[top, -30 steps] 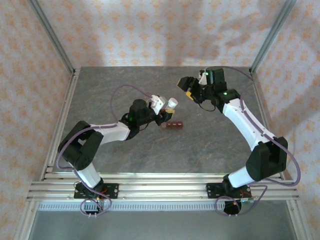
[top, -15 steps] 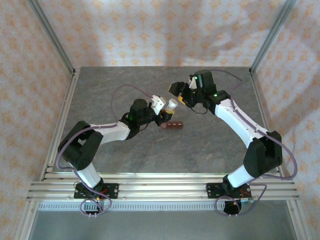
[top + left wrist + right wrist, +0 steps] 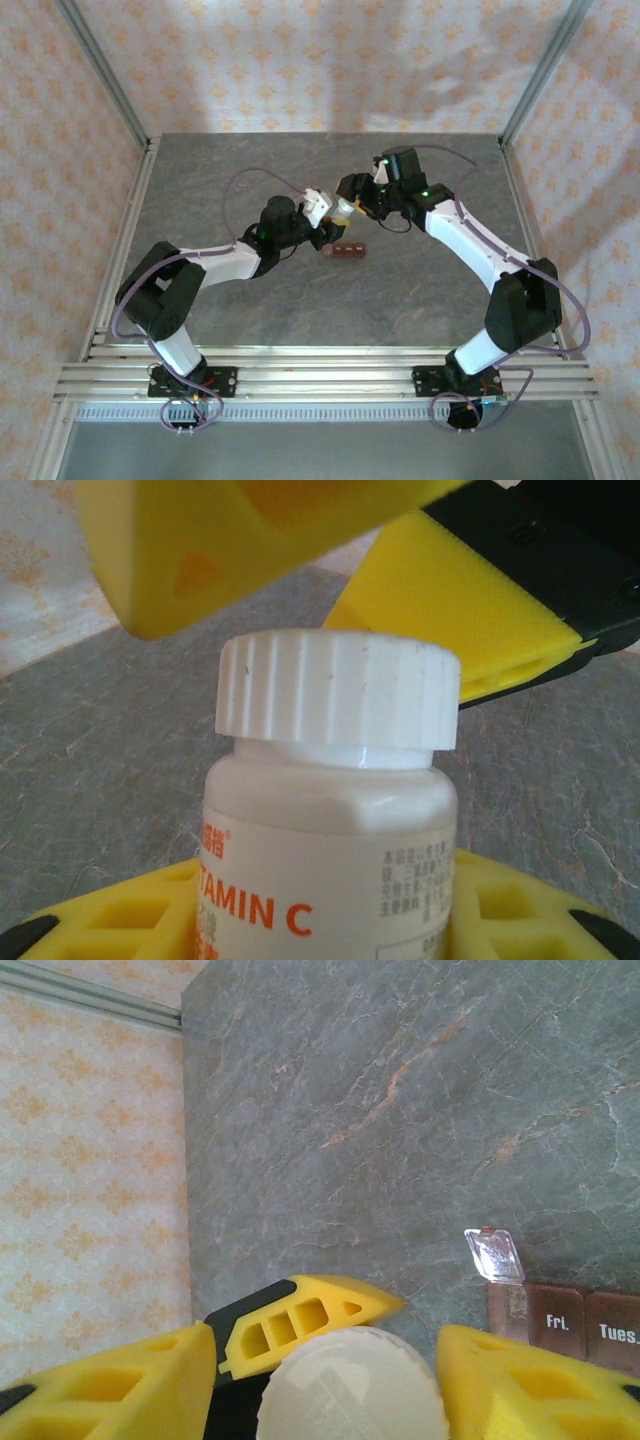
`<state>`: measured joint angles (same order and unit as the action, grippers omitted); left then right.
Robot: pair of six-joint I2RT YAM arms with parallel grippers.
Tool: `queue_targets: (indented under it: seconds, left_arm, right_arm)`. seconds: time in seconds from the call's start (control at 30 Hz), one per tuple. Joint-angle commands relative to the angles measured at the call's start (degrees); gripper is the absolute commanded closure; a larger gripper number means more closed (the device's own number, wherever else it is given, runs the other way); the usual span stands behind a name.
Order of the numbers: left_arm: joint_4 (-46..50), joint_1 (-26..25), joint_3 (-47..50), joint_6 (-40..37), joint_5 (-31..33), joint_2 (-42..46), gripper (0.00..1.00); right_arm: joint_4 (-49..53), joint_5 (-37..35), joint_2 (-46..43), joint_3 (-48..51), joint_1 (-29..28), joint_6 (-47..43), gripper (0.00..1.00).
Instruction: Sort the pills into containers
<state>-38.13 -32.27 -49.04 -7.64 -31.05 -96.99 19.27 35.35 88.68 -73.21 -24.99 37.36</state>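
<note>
From above, the left gripper [image 3: 335,222] is clamped on one small bottle [image 3: 343,210], holding it off the grey table [image 3: 420,300]. The right gripper [image 3: 352,195] is at the bottle's far side, right against its top. The containers [image 3: 349,250], one dark red-brown strip, lie flat on the table just to the near side of the bottle, touched by neither gripper. In the left wrist view, the bottle sits upright between two yellow fingers [image 3: 90,925] pressed to its lower body. It carries one white ribbed cap [image 3: 338,702], with the other arm's two yellow fingers above and behind the cap, apart from it. In the right wrist view, that arm's fingers [image 3: 100,1380] stand spread on either side of the cap, not yet squeezing it. Beyond the bottle, the strip shows two shut lids marked "Fri." and "Tues.", and one clear lid [image 3: 493,1257] standing open at its end. The rest of the strip is cut off by the frame, so I cannot count the compartments. The bottle looks light, stiff and smooth-sided, so the ridged cap rim is probably the best place to grip and twist. The strip looks light enough to slide if nudged, and its thin hinged lids seem delicate. The pills are presumably shut inside the bottle.
</note>
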Motion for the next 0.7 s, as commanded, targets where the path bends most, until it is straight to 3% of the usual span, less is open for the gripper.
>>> queue_targets:
  seconds: [0.0,0.5,0.67]
  left_arm:
    - [-0.56,-0.02,-1.87,-1.07,0.46,1.65,1.0]
    - [-1.07,0.61,-2.51,0.6,0.27,2.09,1.0]
    - [-3.76,3.08,-2.16,6.19,-4.15,2.79,1.0]
  right_arm:
    - [-0.37,0.33,0.28,0.96,-0.3,-0.94,0.42]
    - [0.33,1.2,0.52,1.51,-0.25,-4.38,0.61]
    - [-1.02,4.2,0.71,1.33,-0.17,-15.51,0.67]
